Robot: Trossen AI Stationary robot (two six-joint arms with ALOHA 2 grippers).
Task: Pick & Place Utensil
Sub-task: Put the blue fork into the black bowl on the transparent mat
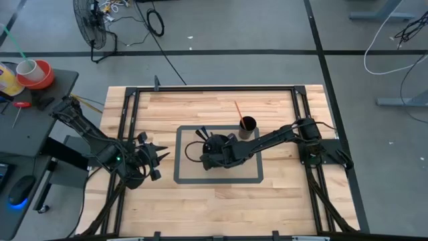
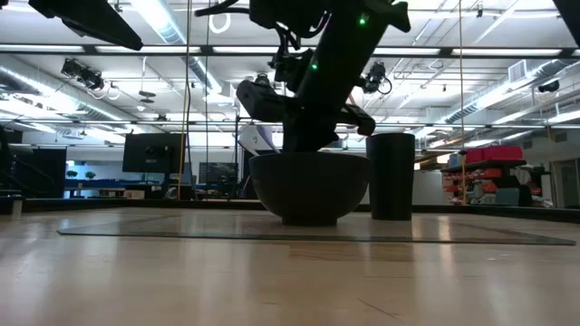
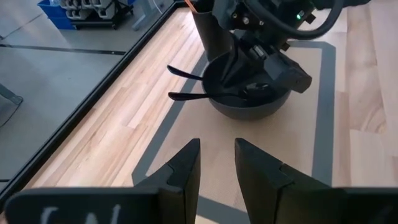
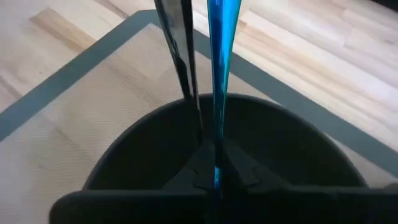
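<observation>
Over desk (image 1: 200, 201) centre, right gripper (image 4: 214, 163) fingers pinch blue utensil (image 4: 222, 50) handle above bowl (image 3: 249, 102); likely light, stiff, slippery. Left gripper (image 3: 216, 163) near left edge, fingers apart.

Two dark, near-black jointed arms frame the high view, the left arm (image 1: 87, 137) at mid-left, the right arm (image 1: 281, 137) at centre-right, black cables trailing along both. Small green indicator lights glow on their housings. The left gripper (image 3: 217, 168) shows matte black, wedge-shaped fingers (image 3: 180, 171) with angular edges.
</observation>
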